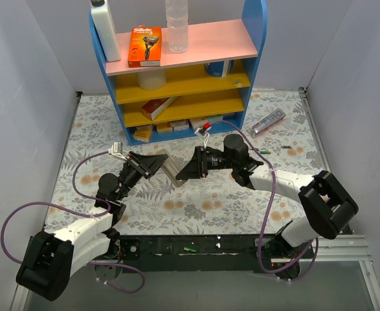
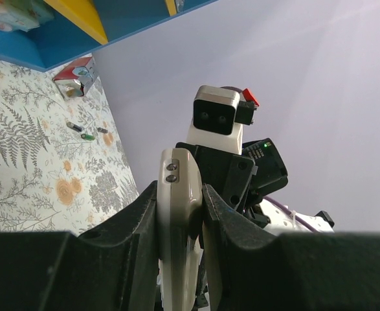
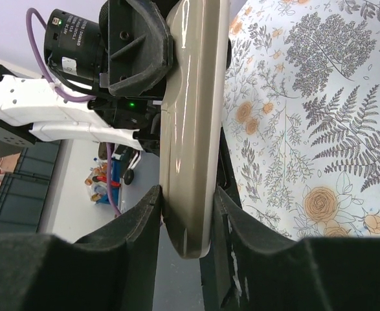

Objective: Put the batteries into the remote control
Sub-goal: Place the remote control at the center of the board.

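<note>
The remote control [image 1: 171,170] is held up off the table between both grippers, seen edge-on as a slim beige-grey body. My left gripper [image 1: 158,162] is shut on its left end, and in the left wrist view the remote [image 2: 178,194] sits clamped between the fingers of that gripper [image 2: 180,223]. My right gripper [image 1: 185,171] is shut on the other end; the right wrist view shows the remote [image 3: 191,123] pinched between the fingers of that gripper [image 3: 187,214]. Batteries [image 1: 265,151] lie on the table behind the right arm, also in the left wrist view [image 2: 86,135].
A blue shelf unit [image 1: 183,78] with yellow and pink boards stands at the back, holding boxes and bottles. A silver-purple tube [image 1: 267,122] lies to its right. A small red-and-white item [image 1: 206,126] sits on my right gripper. Grey walls close both sides.
</note>
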